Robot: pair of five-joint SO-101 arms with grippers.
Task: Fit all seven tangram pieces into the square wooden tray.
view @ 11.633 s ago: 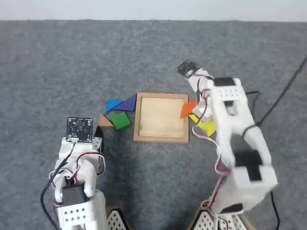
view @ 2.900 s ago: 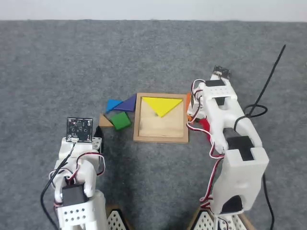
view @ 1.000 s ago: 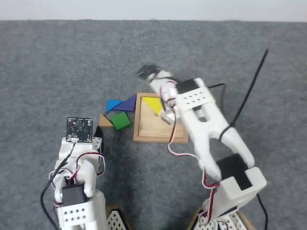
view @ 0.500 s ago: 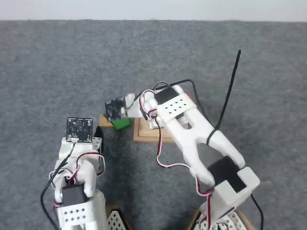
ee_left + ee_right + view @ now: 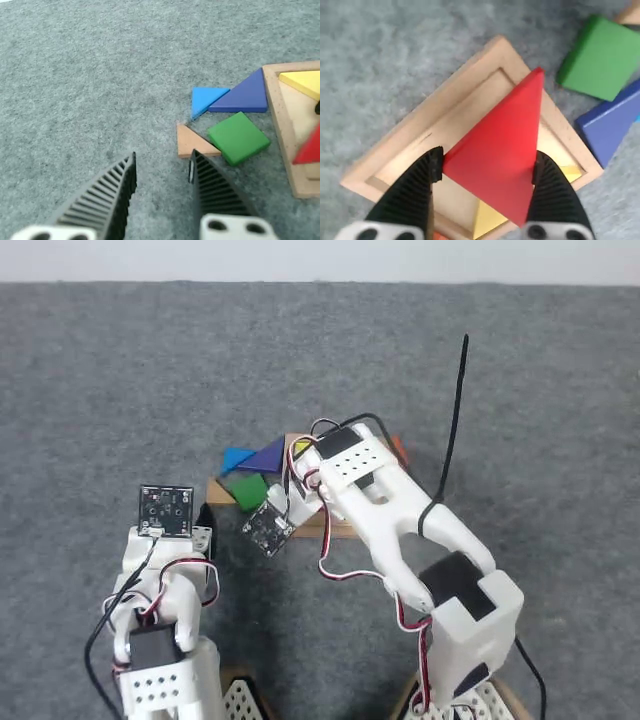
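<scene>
Red triangle [image 5: 502, 150] clamped between the right fingers [image 5: 415, 190], over the wooden tray's [image 5: 420, 125] corner nearest the green square [image 5: 602, 55]. Sharp tip overhanging the rim toward that square, wide end above the yellow triangle [image 5: 487, 220] inside. Likely needs shifting inward before lowering. Left fingers [image 5: 120, 185] parted partway beside the tan triangle [image 5: 192, 145].

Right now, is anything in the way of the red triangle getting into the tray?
Nothing visible. The right gripper holds the red triangle over the tray's bare wood; the yellow triangle lies in one corner.
</scene>
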